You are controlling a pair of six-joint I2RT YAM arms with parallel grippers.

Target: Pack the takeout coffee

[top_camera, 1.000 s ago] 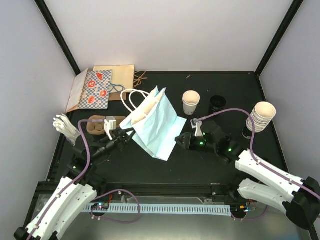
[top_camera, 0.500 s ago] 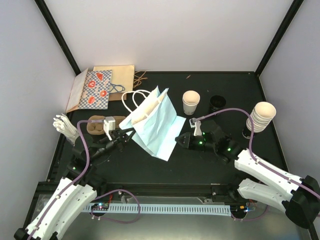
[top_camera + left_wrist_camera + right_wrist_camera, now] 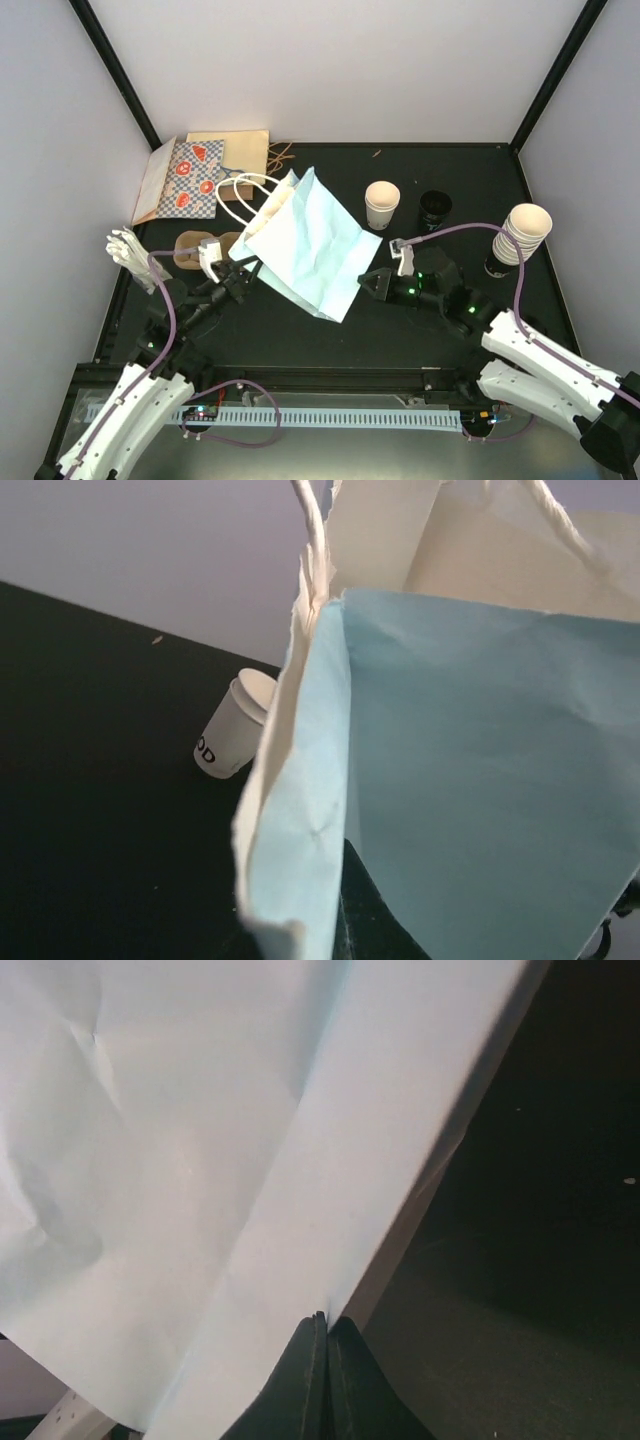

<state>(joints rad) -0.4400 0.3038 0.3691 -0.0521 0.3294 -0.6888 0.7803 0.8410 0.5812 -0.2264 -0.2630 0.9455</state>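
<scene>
A light blue paper bag [image 3: 305, 245] with white rope handles is held tilted above the middle of the table. My left gripper [image 3: 245, 272] is shut on its lower left edge. My right gripper [image 3: 372, 284] is shut on its right edge, and in the right wrist view the dark fingertips [image 3: 327, 1325] are pinched on the paper [image 3: 200, 1140]. The bag fills the right part of the left wrist view [image 3: 480, 760]. Two nested cream-white paper cups stand open, with no lid, behind the bag, and they also show in the left wrist view [image 3: 235, 738].
A black round lid stack [image 3: 435, 208] stands right of the cups. A tall stack of paper cups [image 3: 527, 232] is at the right edge. A brown cup carrier [image 3: 197, 247], a patterned bag [image 3: 190, 178], a brown bag [image 3: 240, 150] and a white glove [image 3: 130, 250] are at the left.
The blue bag has turned slightly, so its broad face now turns up a little more toward the camera. The right gripper moved slightly right and the left gripper slightly left.
</scene>
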